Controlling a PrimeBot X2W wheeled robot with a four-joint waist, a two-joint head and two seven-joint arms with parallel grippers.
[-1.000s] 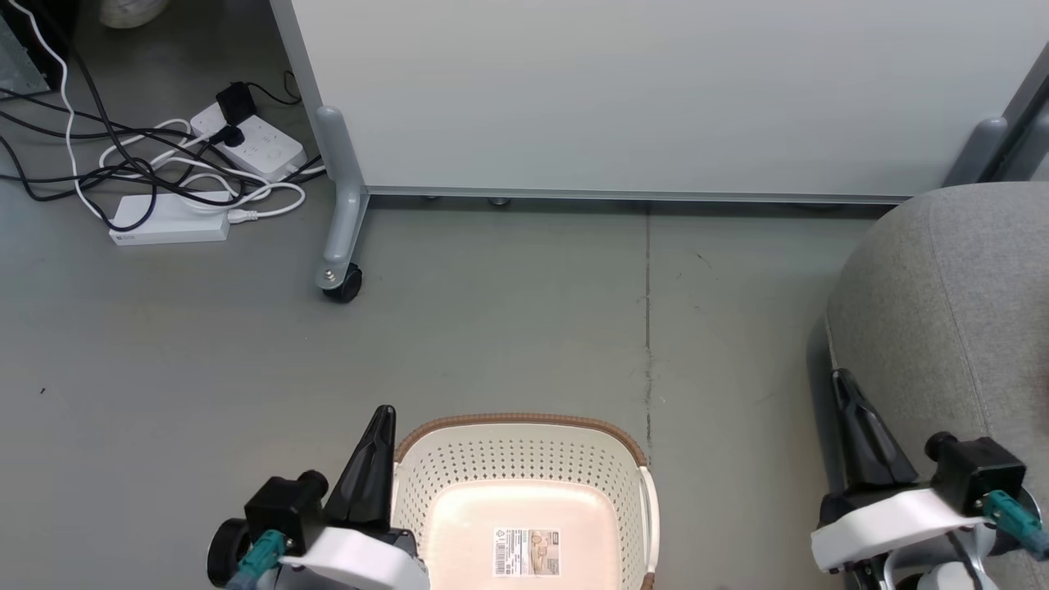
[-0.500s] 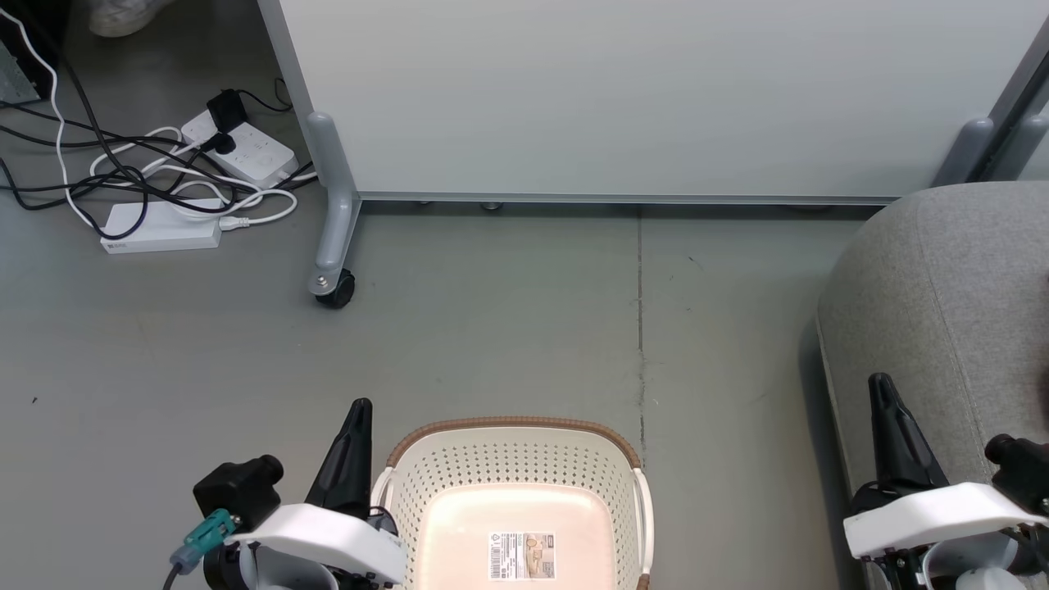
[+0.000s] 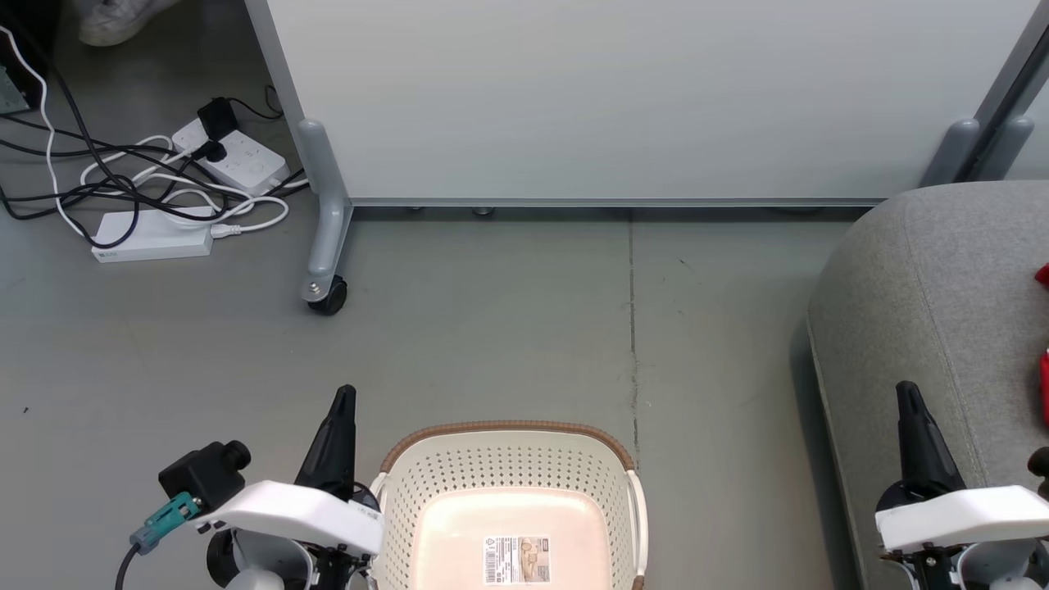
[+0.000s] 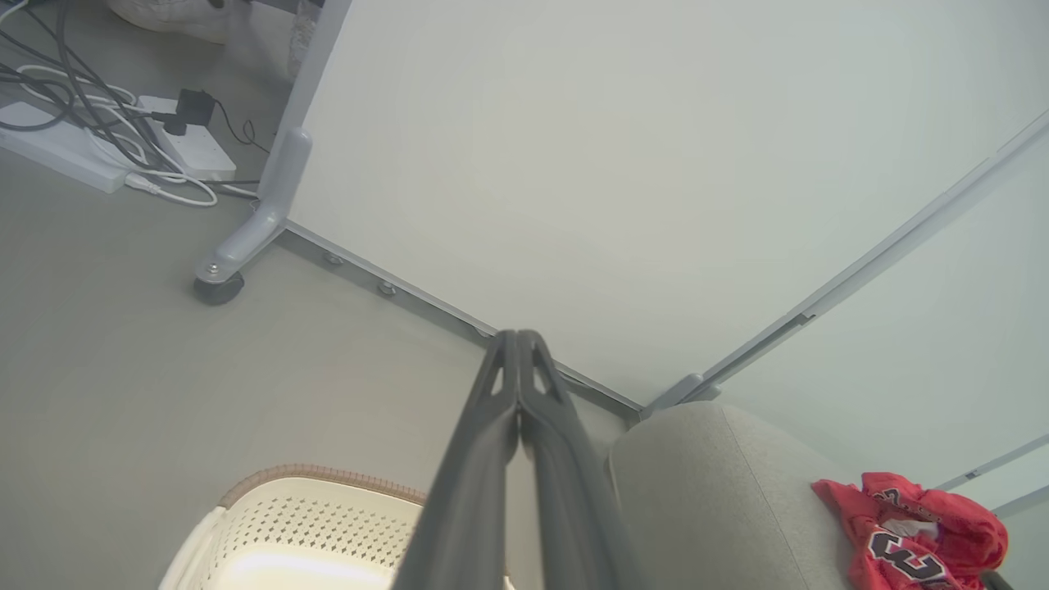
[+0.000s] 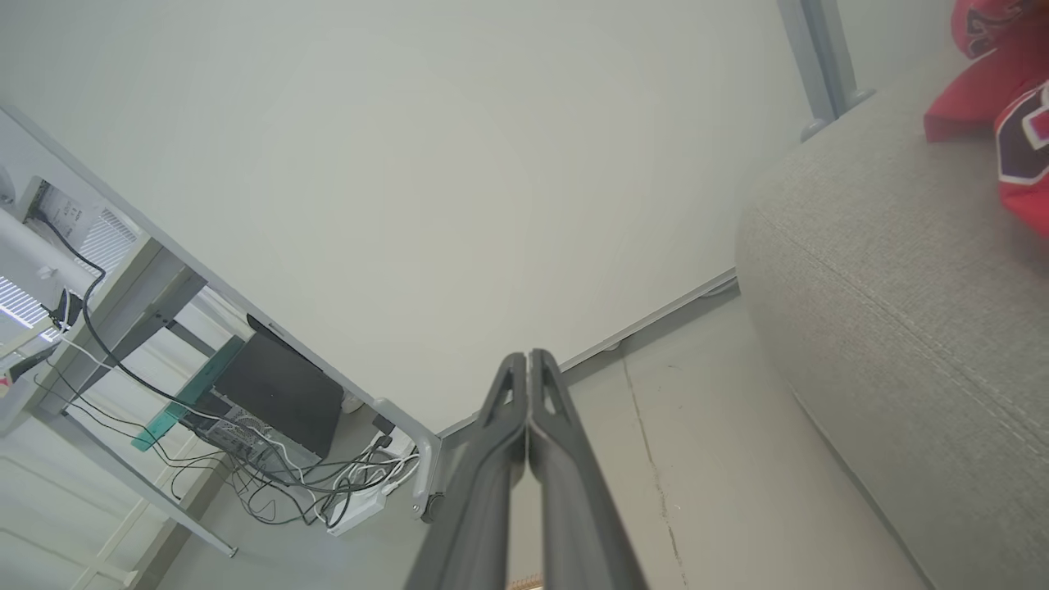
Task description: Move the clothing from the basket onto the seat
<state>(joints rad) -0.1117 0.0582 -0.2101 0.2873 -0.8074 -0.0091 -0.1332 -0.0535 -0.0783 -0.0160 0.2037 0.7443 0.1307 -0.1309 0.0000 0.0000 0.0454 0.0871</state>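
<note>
Looks done: cream perforated plastic basket (image 3: 508, 459) bare, red jersey clothing (image 4: 910, 533) on grey fabric seat (image 3: 918, 328); left end effector (image 3: 345, 393), right end effector (image 3: 904, 387) closed, empty.

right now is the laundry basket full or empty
Empty, as far as the head view reaches: the laundry basket shows a bare floor with just a label sticker, and the red jersey lies crumpled on the grey seat.
</note>
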